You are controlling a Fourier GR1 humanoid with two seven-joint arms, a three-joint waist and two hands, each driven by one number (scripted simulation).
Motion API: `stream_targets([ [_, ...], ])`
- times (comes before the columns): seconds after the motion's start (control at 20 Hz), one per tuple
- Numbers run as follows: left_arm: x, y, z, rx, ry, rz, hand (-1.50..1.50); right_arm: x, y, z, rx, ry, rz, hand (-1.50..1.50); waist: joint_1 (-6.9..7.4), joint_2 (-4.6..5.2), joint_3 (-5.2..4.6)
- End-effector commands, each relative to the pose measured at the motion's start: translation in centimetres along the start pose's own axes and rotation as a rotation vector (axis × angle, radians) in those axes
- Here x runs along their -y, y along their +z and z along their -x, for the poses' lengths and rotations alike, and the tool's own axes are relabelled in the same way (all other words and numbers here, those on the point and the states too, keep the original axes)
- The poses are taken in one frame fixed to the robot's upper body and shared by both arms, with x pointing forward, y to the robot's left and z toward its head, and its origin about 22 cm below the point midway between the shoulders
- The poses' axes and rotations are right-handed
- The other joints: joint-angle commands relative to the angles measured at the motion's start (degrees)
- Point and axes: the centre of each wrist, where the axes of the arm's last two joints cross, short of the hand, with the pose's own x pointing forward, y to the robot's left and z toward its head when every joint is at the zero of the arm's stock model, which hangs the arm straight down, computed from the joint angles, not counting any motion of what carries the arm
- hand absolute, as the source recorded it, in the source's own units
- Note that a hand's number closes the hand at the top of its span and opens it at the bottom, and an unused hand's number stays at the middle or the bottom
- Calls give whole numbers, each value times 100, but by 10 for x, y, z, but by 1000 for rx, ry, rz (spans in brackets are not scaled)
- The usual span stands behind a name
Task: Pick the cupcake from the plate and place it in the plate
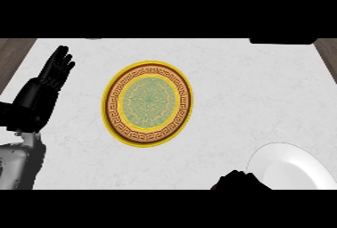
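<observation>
A: Down at the near edge, right of centre, there's the right hand (238,180), just a dark clump showing at the rim of the white plate (299,171).

B: Fingers?

A: Bunched and curled in, as far as I can see. Whether they're wrapped round anything, I can't tell; only the top of the hand shows.

B: And the cupcake?

A: Not visible anywhere. The part of the white plate that shows is bare, sitting in the near right corner and cut off by the edge. If that hand holds it, it's hidden.

B: Moving up the counter?

A: Marble-look counter (250,98), pale. In the middle, a little left, the patterned plate (149,103): yellow rim, brown key-pattern band, green centre. Nothing on it.

B: Left side?

A: The left hand (49,80) at the left edge, grey forearm rising from the near left corner. Fingers straight, held together, pointing to the far side, thumb slightly apart. It's resting, well apart from the patterned plate, touching nothing.
</observation>
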Motion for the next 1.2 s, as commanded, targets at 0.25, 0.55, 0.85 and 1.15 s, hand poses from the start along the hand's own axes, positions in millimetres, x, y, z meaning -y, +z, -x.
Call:
stream_targets([
  [0.25, 1, -11, -12, 31, -3, 21, 0, -13, -39, -40, -107, -227, -9, 150, 221, 94, -3],
  [0.55, 9, -14, -10, 30, 17, 41, 0, -31, -49, -35, -156, -207, -61, 150, 325, 138, -11],
  [0.85, 14, -14, -13, 49, 10, 59, 0, -56, -92, -37, -203, -145, -41, 150, 460, 129, 0],
  [1.15, 19, -23, -21, 44, 28, 82, 0, -92, -153, -41, -284, -152, -70, 150, 489, 150, 21],
])
